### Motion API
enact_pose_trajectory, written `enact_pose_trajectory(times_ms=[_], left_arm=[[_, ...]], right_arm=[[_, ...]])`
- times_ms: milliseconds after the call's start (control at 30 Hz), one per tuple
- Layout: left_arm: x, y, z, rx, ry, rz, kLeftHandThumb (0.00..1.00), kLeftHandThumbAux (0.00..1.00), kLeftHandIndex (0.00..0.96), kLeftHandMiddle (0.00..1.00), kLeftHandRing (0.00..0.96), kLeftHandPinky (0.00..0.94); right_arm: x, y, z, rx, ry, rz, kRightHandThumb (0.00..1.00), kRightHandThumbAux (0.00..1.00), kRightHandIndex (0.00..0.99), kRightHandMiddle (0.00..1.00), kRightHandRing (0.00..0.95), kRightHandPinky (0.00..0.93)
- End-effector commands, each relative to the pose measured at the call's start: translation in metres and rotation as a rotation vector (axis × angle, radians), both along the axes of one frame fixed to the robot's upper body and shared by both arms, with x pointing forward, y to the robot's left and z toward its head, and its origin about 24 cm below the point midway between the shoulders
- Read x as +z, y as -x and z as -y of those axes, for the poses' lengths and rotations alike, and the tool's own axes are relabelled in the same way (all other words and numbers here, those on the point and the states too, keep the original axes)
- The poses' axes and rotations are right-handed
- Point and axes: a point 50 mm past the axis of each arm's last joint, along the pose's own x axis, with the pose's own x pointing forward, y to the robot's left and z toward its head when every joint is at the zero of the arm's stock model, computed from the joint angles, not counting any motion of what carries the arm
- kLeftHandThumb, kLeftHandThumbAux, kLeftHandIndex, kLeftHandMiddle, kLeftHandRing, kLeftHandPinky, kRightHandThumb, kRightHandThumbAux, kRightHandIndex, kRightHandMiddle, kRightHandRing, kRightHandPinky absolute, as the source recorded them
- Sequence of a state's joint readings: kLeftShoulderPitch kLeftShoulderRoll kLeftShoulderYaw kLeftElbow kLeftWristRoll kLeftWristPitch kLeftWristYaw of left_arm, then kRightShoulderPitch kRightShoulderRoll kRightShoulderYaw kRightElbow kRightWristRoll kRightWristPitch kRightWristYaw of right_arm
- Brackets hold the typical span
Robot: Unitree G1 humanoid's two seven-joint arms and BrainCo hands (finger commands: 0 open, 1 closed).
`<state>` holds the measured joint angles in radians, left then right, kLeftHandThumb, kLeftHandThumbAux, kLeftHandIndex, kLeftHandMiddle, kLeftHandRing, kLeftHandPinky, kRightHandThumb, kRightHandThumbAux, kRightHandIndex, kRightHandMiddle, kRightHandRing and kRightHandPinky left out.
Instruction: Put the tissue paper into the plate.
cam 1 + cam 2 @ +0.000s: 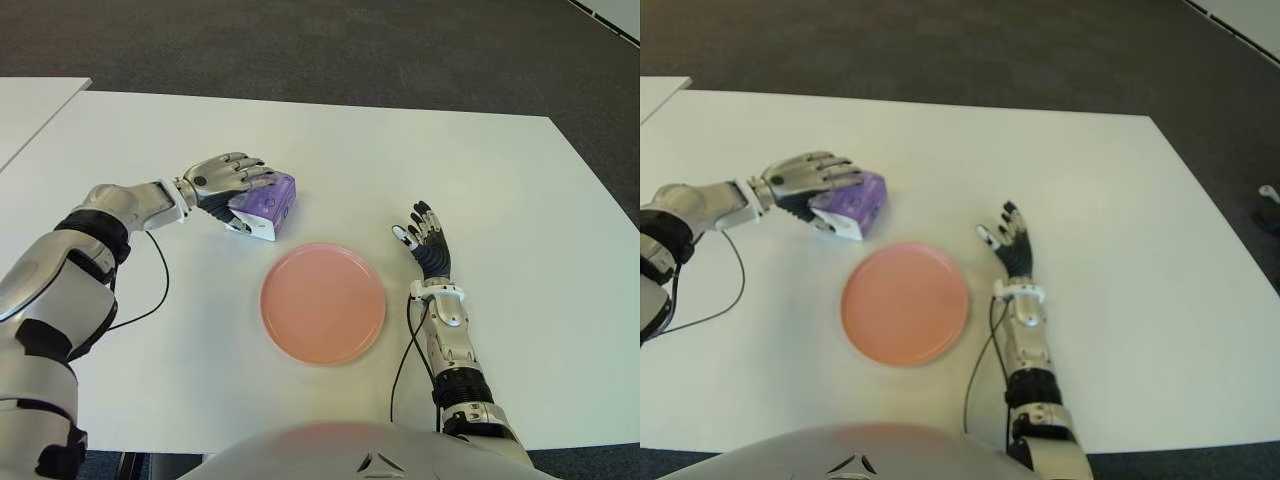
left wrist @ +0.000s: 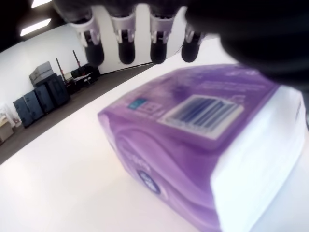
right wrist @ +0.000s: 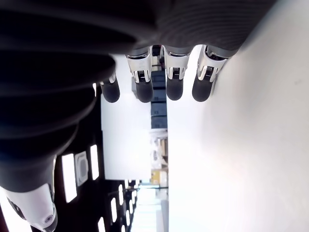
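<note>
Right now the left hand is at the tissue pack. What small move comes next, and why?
Probably close the left hand on the tissue pack: its fingers arch over the pack's top but look not yet clamped, and the pack sits on the table, beside the empty pink plate.
</note>
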<state>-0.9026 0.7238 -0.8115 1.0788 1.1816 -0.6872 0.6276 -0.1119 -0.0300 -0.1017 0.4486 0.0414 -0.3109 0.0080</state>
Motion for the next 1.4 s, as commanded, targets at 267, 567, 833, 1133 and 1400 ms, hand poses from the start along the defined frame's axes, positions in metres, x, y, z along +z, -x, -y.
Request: enact_pose_trajectory(times_ms=[267,567,833,1133,1400], left_arm=[[-0.0099,-0.0019,0.0011,-0.025,-0.108,0.059,0.001,0.289,0.0,0.0,0.0,0.0],[-0.0107,-0.0041,0.0001,-0.048,-0.167,0.128,0.0,0.289,0.0,0.0,0.0,0.0],[-0.0111,-0.0062,-0.0003,-0.051,-0.208,0.165,0.0,0.284,0.0,0.0,0.0,0.0],[-0.0134,-0.0074,-0.0003,-0.027,-0.219,0.148,0.0,0.276,0.0,0.0,0.0,0.0],[-0.015,-0.007,0.0004,-0.027,-0.208,0.147,0.0,0.285,0.0,0.0,0.0,0.0]], right_arm=[[-0.0292,0.0194,0.0022,-0.012,-0.024,-0.171,0.07,0.666,0.0,0.0,0.0,0.0],[-0.0291,0.0204,0.0037,-0.011,-0.025,-0.17,0.066,0.667,0.0,0.0,0.0,0.0],[-0.0291,0.0211,0.004,-0.005,-0.027,-0.169,0.067,0.672,0.0,0.0,0.0,0.0],[-0.0292,0.0217,0.0048,-0.001,-0.028,-0.169,0.067,0.676,0.0,0.001,0.0,0.0],[-0.0294,0.0217,0.0054,0.0,-0.027,-0.175,0.074,0.668,0.0,0.004,0.0,0.0]])
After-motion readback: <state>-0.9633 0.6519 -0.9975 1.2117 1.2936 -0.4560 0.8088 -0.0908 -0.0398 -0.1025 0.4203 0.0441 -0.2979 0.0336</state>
